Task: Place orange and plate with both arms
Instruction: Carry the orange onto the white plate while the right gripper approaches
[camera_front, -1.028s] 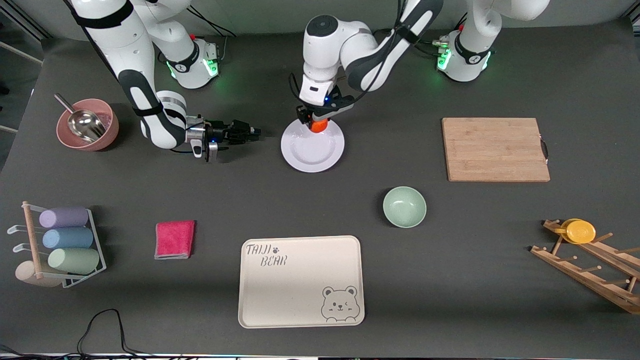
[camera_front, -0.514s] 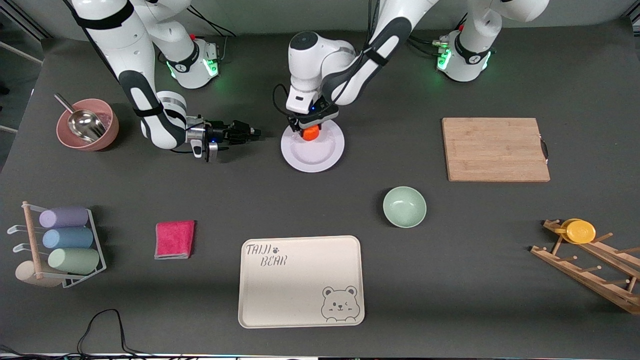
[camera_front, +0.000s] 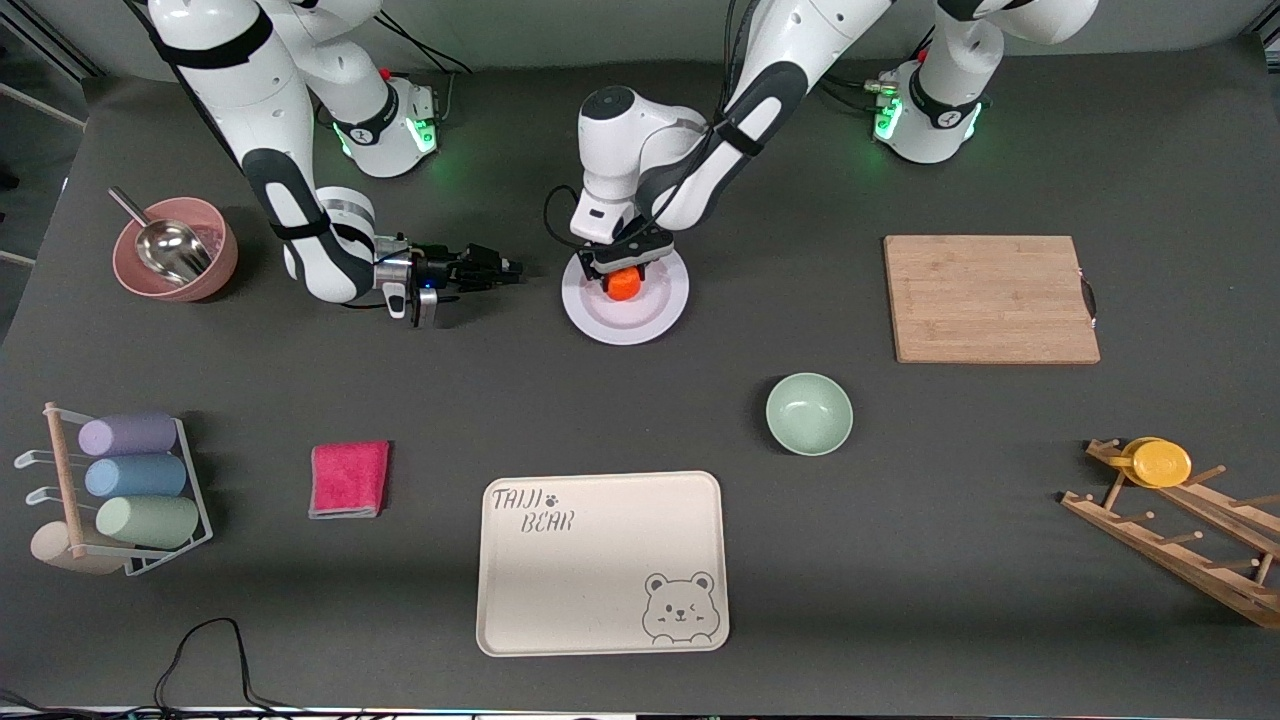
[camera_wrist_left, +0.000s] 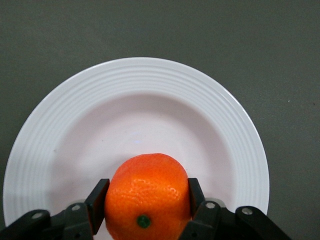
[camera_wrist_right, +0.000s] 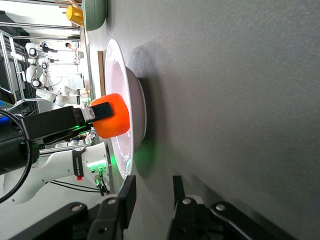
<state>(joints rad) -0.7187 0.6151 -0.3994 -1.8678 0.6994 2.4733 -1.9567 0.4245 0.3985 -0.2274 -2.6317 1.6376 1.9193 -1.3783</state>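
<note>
The white plate (camera_front: 640, 313) lies on the dark table in the middle, toward the robots. My left gripper (camera_front: 622, 270) is shut on the orange (camera_front: 624, 283) and holds it low over the plate. In the left wrist view the orange (camera_wrist_left: 146, 196) sits between both fingers (camera_wrist_left: 98, 204) above the plate's well (camera_wrist_left: 140, 125). My right gripper (camera_front: 508, 266) is open and empty, level with the table, beside the plate toward the right arm's end. In the right wrist view its gripper (camera_wrist_right: 153, 197) faces the plate's rim (camera_wrist_right: 114, 65) and the orange (camera_wrist_right: 113, 122).
A pale green bowl (camera_front: 809, 413), a cream bear tray (camera_front: 603, 563) and a pink cloth (camera_front: 349, 479) lie nearer the camera. A wooden cutting board (camera_front: 990, 298) and a rack with a yellow cup (camera_front: 1160, 463) are toward the left arm's end. A pink bowl with a scoop (camera_front: 175, 249) and a cup rack (camera_front: 125, 490) are toward the right arm's end.
My left gripper has carried the orange from the plate's rim toward its middle and lower. The right arm has barely moved.
</note>
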